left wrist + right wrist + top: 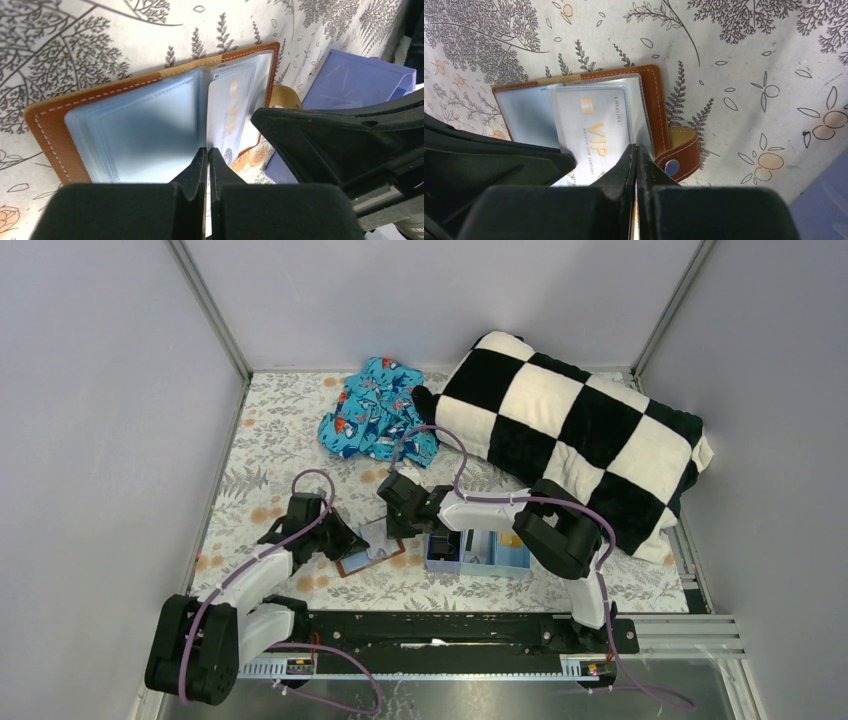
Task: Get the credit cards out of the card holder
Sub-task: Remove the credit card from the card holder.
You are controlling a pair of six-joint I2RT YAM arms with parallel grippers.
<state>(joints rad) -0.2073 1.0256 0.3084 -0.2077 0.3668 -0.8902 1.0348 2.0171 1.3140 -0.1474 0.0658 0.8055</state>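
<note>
The brown card holder [372, 552] lies open on the floral cloth, its pale blue sleeves up; it also shows in the left wrist view [50, 125] and the right wrist view [654, 95]. A pale silver credit card [594, 125] with gold "VIP" lettering sticks partway out of a right-hand sleeve, also seen from the left wrist [227, 100]. My left gripper [206, 150] [348, 543] is shut, apparently on a raised sleeve page. My right gripper [635, 147] [392, 530] is shut at the card's near corner, with a thin pale edge between its jaws. The clasp tab [679, 155] lies beside it.
A light blue compartment tray [495, 552] stands just right of the holder, with a dark thing in its left compartment. A black-and-white checked pillow [570, 430] fills the back right. A blue patterned cloth [380, 410] lies at the back. Grey walls enclose the table.
</note>
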